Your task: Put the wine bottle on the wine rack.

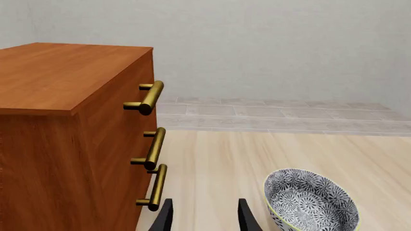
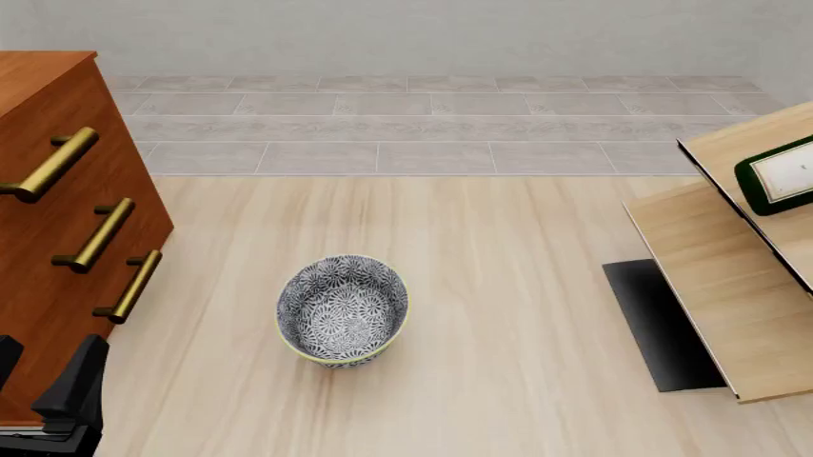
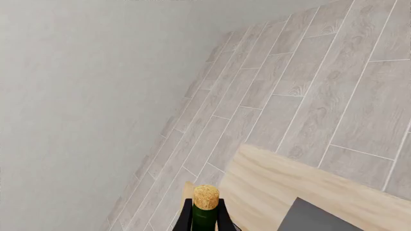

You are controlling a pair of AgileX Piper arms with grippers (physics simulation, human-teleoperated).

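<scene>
Right gripper [image 3: 205, 219] grips green, cork-topped wine bottle [image 3: 206, 204].

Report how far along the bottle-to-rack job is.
Still being placed: the wine bottle is off the table and up at the wine rack, its labelled body lying against the upper panel at the front view's right edge.
In hand: the right gripper is shut on the neck, just below the cork.
Left: finishing the placement, releasing and backing away. The left gripper sits open beside the cabinet, uninvolved.
</scene>
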